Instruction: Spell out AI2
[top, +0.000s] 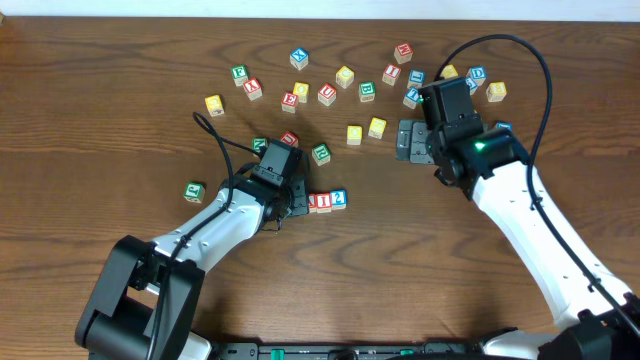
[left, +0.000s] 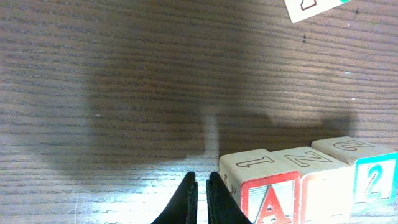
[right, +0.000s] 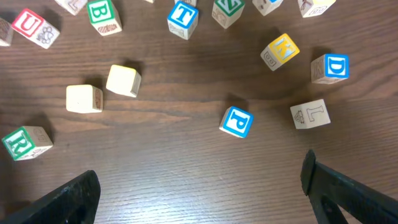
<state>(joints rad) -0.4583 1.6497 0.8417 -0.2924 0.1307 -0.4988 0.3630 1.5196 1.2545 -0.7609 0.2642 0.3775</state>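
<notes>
Cube row (top: 326, 200) is bordered by bare table (top: 100, 100) except at its left end
Left gripper (left: 202, 202) is clenched empty just beside A cube (left: 268, 200), which is legible only from the wrist; right gripper (right: 199, 186) is spread, empty.

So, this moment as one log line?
row: A cube, I cube, 2 cube | left tool: shut beside A cube | right tool: open, empty

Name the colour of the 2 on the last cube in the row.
Blue; the 2 cube shows it best in the left wrist view.
</notes>
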